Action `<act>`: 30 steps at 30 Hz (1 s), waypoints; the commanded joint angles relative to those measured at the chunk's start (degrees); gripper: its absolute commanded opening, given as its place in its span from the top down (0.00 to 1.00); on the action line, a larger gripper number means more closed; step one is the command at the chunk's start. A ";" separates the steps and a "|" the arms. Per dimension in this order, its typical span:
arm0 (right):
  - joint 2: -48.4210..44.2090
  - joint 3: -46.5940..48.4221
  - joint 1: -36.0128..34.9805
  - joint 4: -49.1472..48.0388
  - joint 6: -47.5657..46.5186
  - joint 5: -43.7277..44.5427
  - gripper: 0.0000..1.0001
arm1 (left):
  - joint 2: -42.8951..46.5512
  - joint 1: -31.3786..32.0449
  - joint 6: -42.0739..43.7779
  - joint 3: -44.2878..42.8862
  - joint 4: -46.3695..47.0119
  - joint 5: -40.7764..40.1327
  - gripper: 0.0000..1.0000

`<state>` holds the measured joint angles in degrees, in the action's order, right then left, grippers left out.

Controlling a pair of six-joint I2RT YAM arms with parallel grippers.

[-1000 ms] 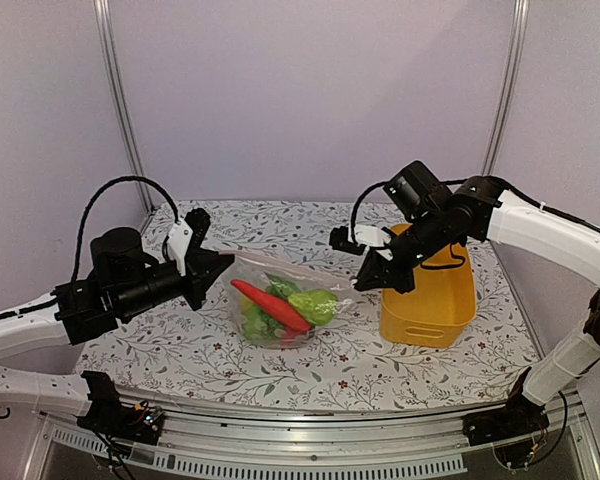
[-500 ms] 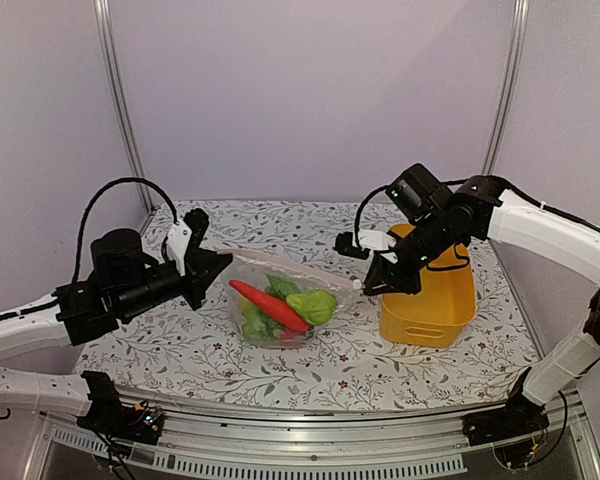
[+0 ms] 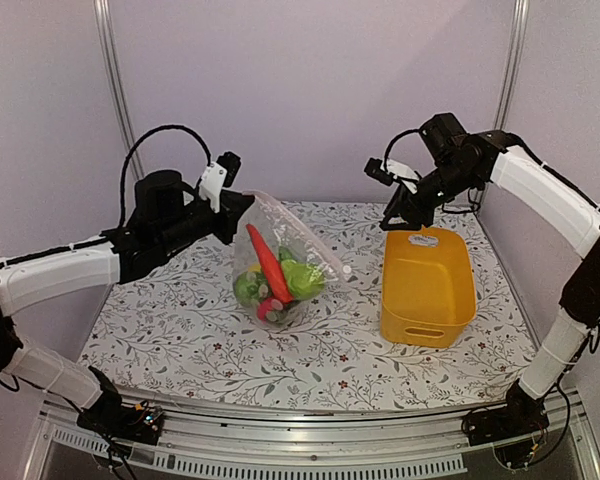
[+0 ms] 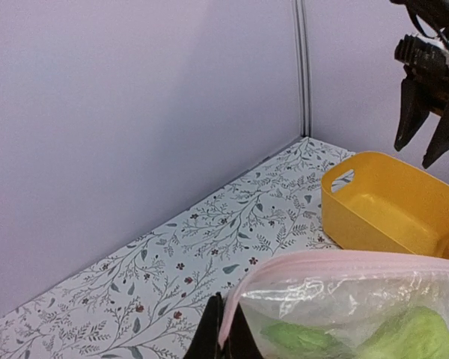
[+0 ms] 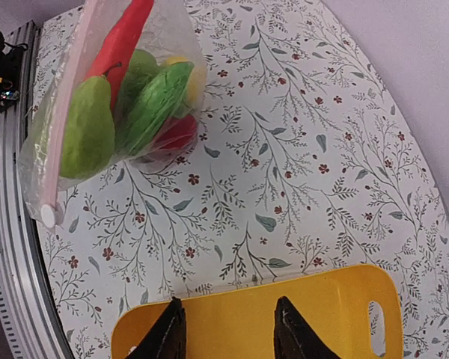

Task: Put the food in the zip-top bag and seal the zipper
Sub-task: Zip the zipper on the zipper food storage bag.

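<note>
The clear zip-top bag (image 3: 280, 262) hangs from my left gripper (image 3: 242, 201), its bottom near the table. Inside it are a red-orange carrot (image 3: 268, 262), a green pear (image 3: 305, 278) and other green, red and yellow pieces. In the left wrist view my left gripper (image 4: 224, 338) is shut on the corner of the pink zipper strip (image 4: 337, 263). My right gripper (image 3: 401, 213) is open and empty above the yellow basket (image 3: 427, 290). In the right wrist view the bag (image 5: 112, 97) shows the pear (image 5: 86, 127), carrot (image 5: 120, 37) and cucumber (image 5: 153, 105), and a white slider (image 5: 49, 215).
The yellow basket (image 5: 254, 321) stands at the right of the flowered table (image 3: 180, 340), right under my right gripper (image 5: 228, 333); what shows of its inside looks empty. Purple walls and metal posts (image 3: 115, 90) close the back and sides. A rail runs along the near edge.
My left arm has lifted the bag off the table and back; it now hangs upright. My right gripper has left the bag's right end and risen back over the basket.
</note>
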<state>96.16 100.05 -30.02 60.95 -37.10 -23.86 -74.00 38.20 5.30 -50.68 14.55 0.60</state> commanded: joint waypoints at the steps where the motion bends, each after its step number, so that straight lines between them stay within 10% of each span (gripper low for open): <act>1: 3.27 6.33 6.50 -1.07 1.25 -4.00 0.59 | -7.58 -3.53 3.61 -14.13 4.85 5.93 1.00; 6: 2.35 2.43 8.30 -3.89 2.93 -3.66 0.57 | -10.99 -3.89 3.23 -19.33 3.57 10.05 1.00; 17: -8.11 -12.57 8.39 -13.71 6.48 -1.93 0.50 | -7.22 0.55 -0.44 3.13 3.41 19.86 0.94; 23: -11.07 -13.83 9.33 -15.01 8.52 0.85 0.39 | -0.93 6.59 -1.34 4.48 -13.43 17.52 0.66; 26: -13.93 -16.40 11.53 -21.00 12.91 6.50 0.03 | 4.92 7.51 0.10 4.89 -21.37 14.71 0.41; 30: -19.22 -21.31 15.89 -27.15 18.98 10.41 0.01 | 13.37 7.05 3.29 4.37 -29.92 -3.11 0.11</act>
<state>81.84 82.50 -18.00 41.19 -25.10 -19.49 -66.72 45.58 5.61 -46.22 -3.99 13.87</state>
